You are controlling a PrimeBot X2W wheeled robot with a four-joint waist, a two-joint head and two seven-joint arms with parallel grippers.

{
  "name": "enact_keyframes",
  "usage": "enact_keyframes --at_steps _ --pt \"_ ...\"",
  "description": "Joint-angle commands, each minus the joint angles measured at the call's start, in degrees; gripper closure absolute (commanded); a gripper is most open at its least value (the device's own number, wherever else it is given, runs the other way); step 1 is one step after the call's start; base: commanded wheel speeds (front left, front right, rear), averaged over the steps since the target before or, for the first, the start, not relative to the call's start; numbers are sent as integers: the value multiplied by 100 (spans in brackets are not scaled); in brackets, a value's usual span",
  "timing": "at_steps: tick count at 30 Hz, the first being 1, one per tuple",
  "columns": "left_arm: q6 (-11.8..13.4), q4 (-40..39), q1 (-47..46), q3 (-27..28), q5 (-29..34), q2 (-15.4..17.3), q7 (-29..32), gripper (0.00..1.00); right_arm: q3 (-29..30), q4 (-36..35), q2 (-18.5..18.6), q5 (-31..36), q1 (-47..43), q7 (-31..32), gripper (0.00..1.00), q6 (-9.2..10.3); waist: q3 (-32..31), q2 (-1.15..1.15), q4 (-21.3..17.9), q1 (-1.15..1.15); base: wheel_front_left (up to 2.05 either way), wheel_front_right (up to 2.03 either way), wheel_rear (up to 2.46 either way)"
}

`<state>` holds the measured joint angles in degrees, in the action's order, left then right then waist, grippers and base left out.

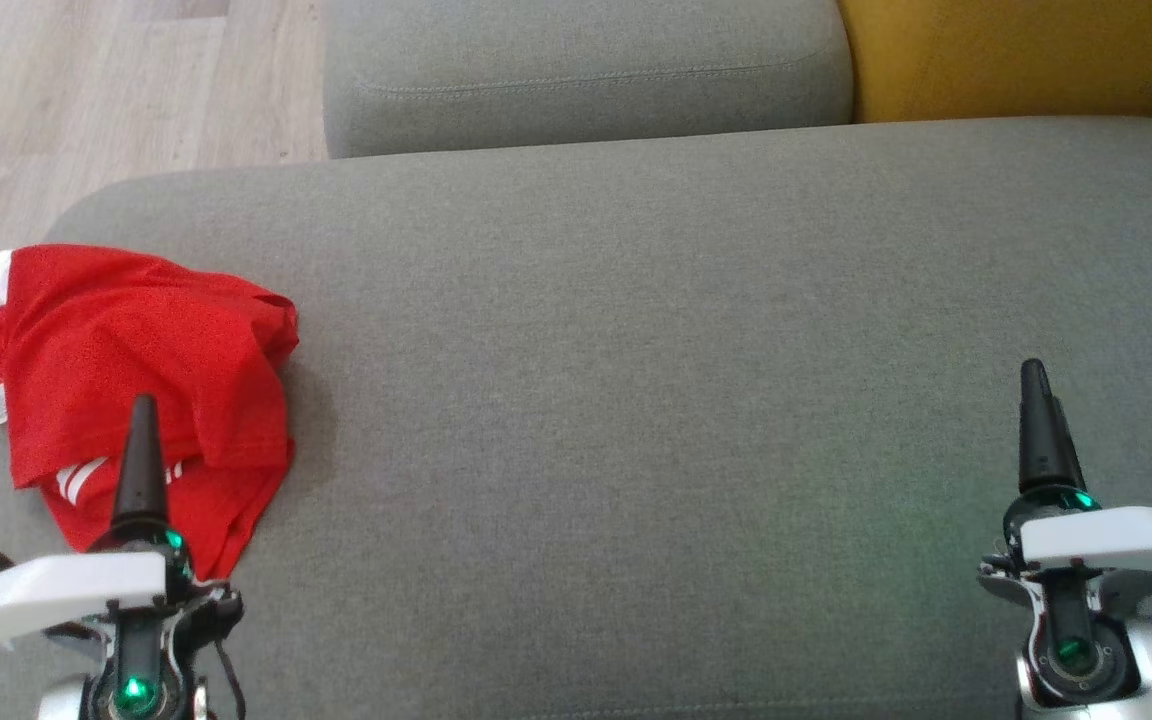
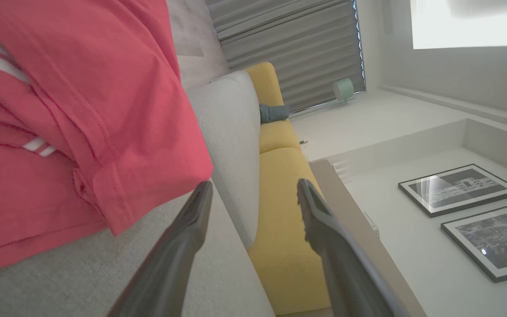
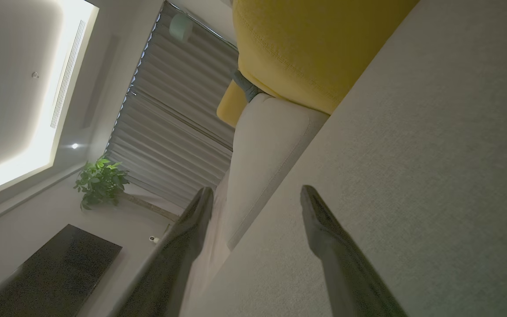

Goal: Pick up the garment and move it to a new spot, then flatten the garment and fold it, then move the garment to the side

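The red garment (image 1: 136, 350) is lying crumpled at the left end of the grey cushion (image 1: 636, 380), with a white bit showing at its far-left corner. The left fingers (image 2: 187, 237) are hovering spread over its near side. One tip is sitting just beside a hemmed fold, though I can't tell whether it's touching. I'd say they're placed there to come down and pinch that loose edge. The right fingers (image 3: 337, 246) are spread too and holding nothing, well apart on the right over bare cushion, probably keeping clear until two corners are needing tension. Nothing is being lifted yet, so the pickup is looking like the step in hand. The wide bare middle is offering room for flattening.
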<state>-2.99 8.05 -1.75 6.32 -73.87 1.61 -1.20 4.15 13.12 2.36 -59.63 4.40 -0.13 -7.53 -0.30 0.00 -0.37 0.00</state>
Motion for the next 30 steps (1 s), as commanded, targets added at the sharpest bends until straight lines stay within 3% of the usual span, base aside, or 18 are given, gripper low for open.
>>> enact_keyframes --at_steps 1,24,30 --pt "6 -280 -334 66 154 80 -64 0 -64 -249 72 185 335 -77 0 2 -1 0 3 0 0 0 0" --pt "96 -1059 -351 -895 3329 147 -449 0 -540 -506 67 3100 486 -546 0 2 18 0 -22 0 0 0 0" --pt "279 -1140 -383 -1225 3957 266 -549 0 -706 -640 51 3728 508 -648 0 3 49 0 -69 0 0 0 0"
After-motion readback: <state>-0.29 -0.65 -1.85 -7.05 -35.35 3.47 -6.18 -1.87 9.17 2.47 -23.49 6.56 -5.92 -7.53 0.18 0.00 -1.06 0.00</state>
